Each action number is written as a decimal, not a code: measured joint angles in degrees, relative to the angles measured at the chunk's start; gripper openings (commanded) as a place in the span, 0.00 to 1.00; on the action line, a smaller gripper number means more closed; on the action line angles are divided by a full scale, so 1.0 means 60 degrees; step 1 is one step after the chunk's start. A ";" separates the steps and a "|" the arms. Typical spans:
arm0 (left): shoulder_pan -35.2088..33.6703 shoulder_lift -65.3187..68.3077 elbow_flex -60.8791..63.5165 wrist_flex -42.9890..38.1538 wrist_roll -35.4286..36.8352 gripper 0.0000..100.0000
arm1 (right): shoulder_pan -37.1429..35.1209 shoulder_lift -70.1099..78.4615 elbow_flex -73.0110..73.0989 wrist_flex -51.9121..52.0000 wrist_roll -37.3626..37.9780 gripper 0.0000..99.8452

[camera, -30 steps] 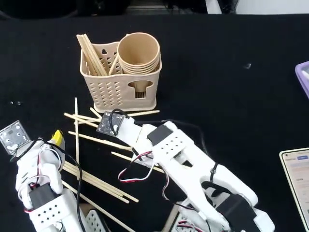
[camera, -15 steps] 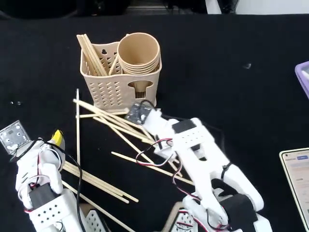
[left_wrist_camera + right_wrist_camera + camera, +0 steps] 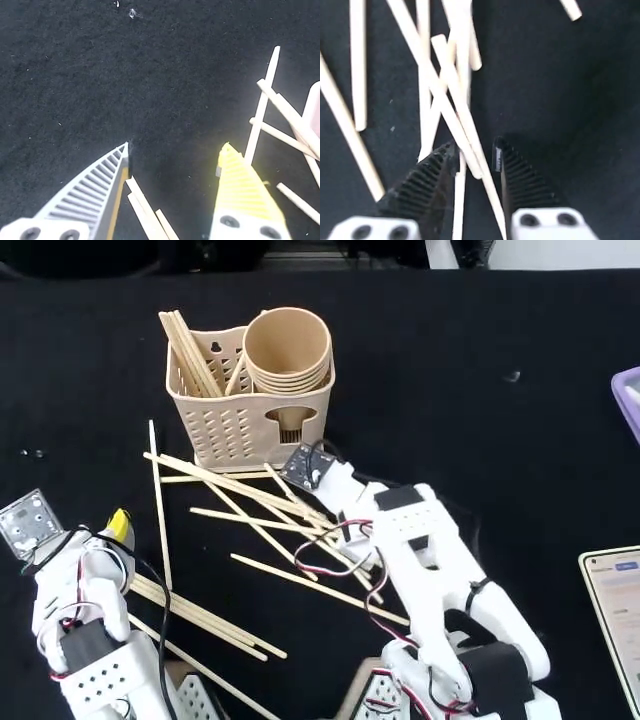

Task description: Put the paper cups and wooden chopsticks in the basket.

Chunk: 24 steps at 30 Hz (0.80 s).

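Observation:
A beige slotted basket (image 3: 240, 425) stands at the back of the black table. It holds stacked paper cups (image 3: 287, 345) and a bundle of wooden chopsticks (image 3: 188, 352). Several loose chopsticks (image 3: 250, 502) lie fanned out in front of it, and more (image 3: 200, 615) lie near the left arm. The right arm (image 3: 410, 540) stretches to just in front of the basket. Its black right gripper (image 3: 474, 146) is part open around two crossed chopsticks (image 3: 451, 95). At the front left, my left gripper (image 3: 175, 150) hangs open over bare cloth, beside chopstick ends (image 3: 145, 212).
A purple object (image 3: 628, 400) sits at the table's right edge, and a flat white device (image 3: 612, 605) lies nearer the front right. Red and white wires (image 3: 335, 550) loop beside the right arm. Black cloth stretches to the right of the basket.
The right arm has swung right and towards the basket, dragging several chopsticks along so that they now fan out just in front of it. The left arm has kept still.

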 measured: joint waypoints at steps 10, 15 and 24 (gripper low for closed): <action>0.0000 0.0000 0.0000 0.0000 0.0000 0.28 | 0.0000 0.0000 -0.0029 0.0659 0.0029 0.01; 0.0000 0.0000 0.0000 0.0000 0.0000 0.28 | 0.0000 -0.0469 -0.0762 0.2300 0.0029 0.01; 0.0000 0.0000 0.0000 0.0000 0.0000 0.28 | -0.0176 -0.4176 -0.1524 0.4425 0.0029 0.01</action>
